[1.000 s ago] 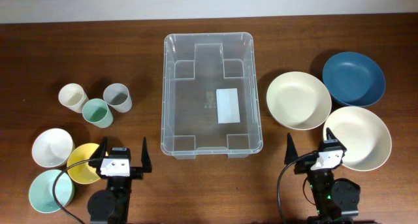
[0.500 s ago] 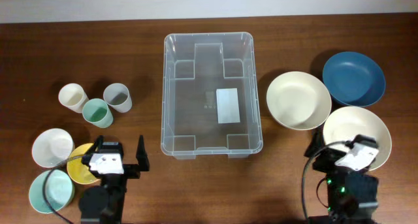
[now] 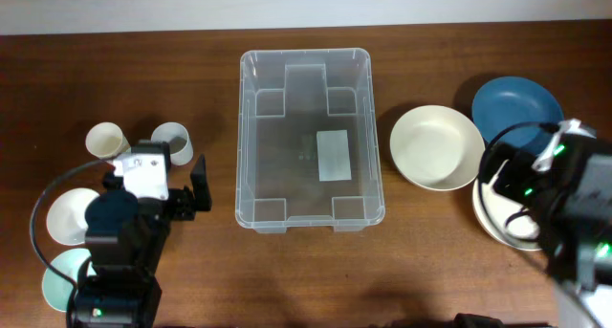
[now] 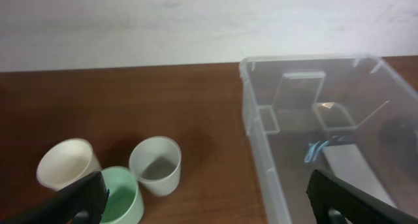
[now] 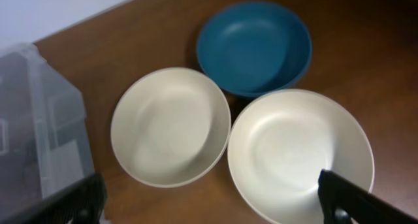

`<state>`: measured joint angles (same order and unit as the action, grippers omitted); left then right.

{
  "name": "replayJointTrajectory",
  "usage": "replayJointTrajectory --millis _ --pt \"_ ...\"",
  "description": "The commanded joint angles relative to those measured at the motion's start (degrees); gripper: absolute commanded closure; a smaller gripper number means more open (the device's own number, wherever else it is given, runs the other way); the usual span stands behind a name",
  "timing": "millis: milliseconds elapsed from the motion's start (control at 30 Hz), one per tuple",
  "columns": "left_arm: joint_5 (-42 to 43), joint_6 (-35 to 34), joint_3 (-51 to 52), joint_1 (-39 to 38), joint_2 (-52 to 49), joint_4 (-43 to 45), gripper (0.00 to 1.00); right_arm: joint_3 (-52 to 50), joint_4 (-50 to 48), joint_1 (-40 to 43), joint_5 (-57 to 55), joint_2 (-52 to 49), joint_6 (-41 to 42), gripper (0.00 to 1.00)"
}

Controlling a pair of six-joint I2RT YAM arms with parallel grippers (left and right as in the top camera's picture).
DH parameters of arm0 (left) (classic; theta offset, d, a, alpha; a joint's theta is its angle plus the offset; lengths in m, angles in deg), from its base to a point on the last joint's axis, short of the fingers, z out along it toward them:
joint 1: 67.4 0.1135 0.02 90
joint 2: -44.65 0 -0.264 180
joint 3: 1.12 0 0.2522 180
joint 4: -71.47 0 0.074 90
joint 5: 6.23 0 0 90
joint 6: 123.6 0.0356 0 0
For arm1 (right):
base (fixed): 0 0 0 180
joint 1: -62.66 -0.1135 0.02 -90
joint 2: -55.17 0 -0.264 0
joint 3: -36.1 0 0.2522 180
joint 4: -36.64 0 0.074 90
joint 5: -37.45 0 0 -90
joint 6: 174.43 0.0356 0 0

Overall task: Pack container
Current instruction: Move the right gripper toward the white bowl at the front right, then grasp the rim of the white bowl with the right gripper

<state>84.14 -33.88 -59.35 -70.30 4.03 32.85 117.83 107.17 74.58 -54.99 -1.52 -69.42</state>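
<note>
The clear plastic container [image 3: 244, 137] stands empty in the table's middle, with a white label on its base. It also shows in the left wrist view [image 4: 258, 126] and at the left edge of the right wrist view [image 5: 39, 119]. My left gripper [image 4: 209, 201] is open and empty. It is above the table between the container and the cups: cream [image 4: 65, 165], grey [image 4: 155, 164] and green [image 4: 121, 194]. My right gripper [image 5: 212, 201] is open and empty above two cream bowls [image 5: 170, 126] [image 5: 297, 152], with a blue bowl [image 5: 255, 46] beyond them.
In the overhead view the left arm [image 3: 134, 223] hides the green cup and a yellow bowl. A white small bowl [image 3: 69, 216] and a teal one [image 3: 57, 280] lie at the front left. The right arm [image 3: 559, 204] covers most of the near cream bowl [image 3: 497, 223].
Both arms have lifted and reached forward from the front edge. The left arm now stands over the cups and the right arm has swung right over the near cream bowl. The container has not moved.
</note>
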Motion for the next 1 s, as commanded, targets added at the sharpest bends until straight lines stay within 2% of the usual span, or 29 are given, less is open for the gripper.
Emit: replayJointTrajectory --millis 0,67,133,267,467,567,767,967 --pt "2.9 -0.3 -2.4 -0.2 -1.3 -0.1 0.00 5.9 3.7 9.6 19.3 -7.8 -5.2 0.01" --pt "2.9 -0.3 -2.4 -0.2 -1.7 -0.1 0.00 6.9 5.7 14.3 20.0 -10.6 -5.1 0.01" --pt "2.9 -0.4 -2.4 -0.2 -2.2 0.0 0.00 7.0 8.2 22.0 19.9 -13.6 -2.3 0.01" --pt "2.9 -0.4 -2.4 -0.2 -2.4 0.3 0.00 6.9 11.7 35.8 20.0 -17.0 -2.1 0.01" --pt "2.9 -0.4 -2.4 -0.2 -2.4 4.1 0.00 2.0 11.5 47.6 19.8 -18.2 -2.8 0.01" --pt "2.4 -0.4 -2.4 -0.2 -2.6 4.3 0.00 -4.5 7.7 50.6 20.6 -18.3 -2.9 0.01" --pt "1.4 -0.4 -2.4 0.0 -4.6 4.3 0.00 -17.2 -5.5 49.9 23.3 -20.3 -4.0 0.01" --pt "1.4 -0.4 -2.4 0.0 -5.4 4.3 0.00 -21.6 -14.3 49.9 23.3 -25.7 -1.6 0.01"
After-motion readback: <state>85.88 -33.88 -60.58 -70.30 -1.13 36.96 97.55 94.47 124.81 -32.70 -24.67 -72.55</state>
